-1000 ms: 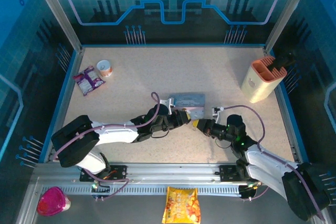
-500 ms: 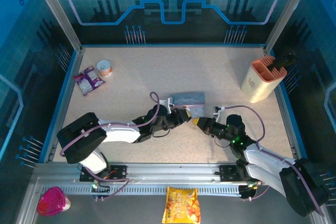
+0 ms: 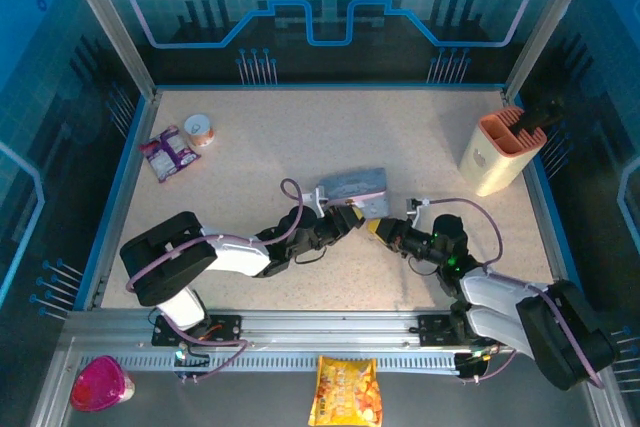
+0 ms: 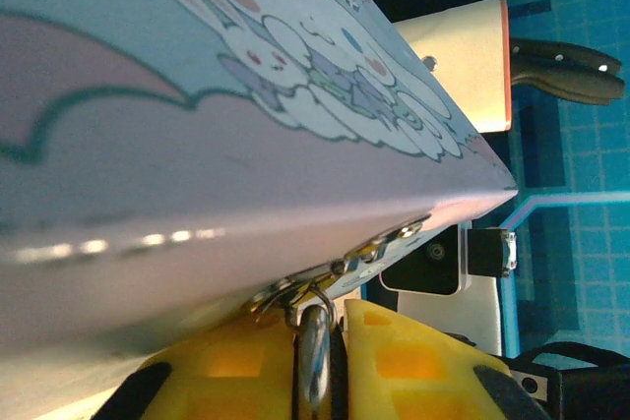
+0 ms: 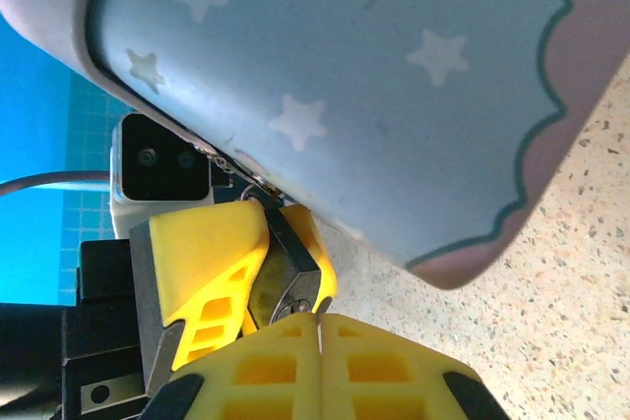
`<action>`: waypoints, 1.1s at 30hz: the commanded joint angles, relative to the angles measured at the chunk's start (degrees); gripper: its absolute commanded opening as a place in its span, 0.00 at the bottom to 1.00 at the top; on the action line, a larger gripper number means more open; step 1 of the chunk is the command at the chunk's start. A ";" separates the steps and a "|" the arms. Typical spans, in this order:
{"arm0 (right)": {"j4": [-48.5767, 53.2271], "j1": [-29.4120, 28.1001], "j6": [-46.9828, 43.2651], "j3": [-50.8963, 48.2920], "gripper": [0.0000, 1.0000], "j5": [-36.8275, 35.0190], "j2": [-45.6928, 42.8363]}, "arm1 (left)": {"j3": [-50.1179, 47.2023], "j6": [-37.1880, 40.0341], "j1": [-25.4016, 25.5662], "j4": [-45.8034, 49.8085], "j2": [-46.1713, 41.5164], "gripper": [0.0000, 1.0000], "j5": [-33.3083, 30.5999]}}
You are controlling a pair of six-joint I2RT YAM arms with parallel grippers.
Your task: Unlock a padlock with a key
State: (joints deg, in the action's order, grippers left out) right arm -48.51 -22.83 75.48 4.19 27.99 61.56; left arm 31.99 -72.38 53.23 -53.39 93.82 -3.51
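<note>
Left tool (image 3: pixel 352 217) pinches padlock (image 5: pixel 283 277) at tin (image 3: pixel 350 185) hasp, centre of top view. Right tool (image 3: pixel 379 229) clamped on key (image 5: pixel 317 322), a pale sliver at its tips. Both look tiny, stiff, slick metal, so likely best to hold padlock by body flats, key by bow.

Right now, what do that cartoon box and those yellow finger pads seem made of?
The cartoon box looks like printed sheet metal: glossy, with bright glints along its rounded edge, though plastic is possible. The yellow pads on the right gripper look like matte moulded plastic, with recessed squares.
</note>
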 commanded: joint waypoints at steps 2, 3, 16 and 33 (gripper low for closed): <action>-6.51 1.51 0.31 2.36 0.00 -2.11 2.03 | 1.86 -0.99 7.59 -17.47 -3.44 0.00 13.90; -7.33 1.72 0.54 2.45 0.00 -1.86 2.57 | 1.85 -1.27 7.72 -17.82 -3.45 0.00 13.83; -18.36 3.11 3.22 2.90 0.00 0.32 10.41 | 1.94 -3.41 8.51 -22.17 -3.42 0.00 12.34; -4.60 -5.56 -3.06 3.45 0.00 -10.56 -2.02 | 2.67 -2.57 8.55 -13.52 -4.07 0.00 6.17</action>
State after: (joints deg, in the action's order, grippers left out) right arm -55.18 -25.56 74.65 4.47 16.47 62.24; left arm 31.66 -75.11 56.01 -59.00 92.84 -9.32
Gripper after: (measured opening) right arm 0.060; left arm 0.143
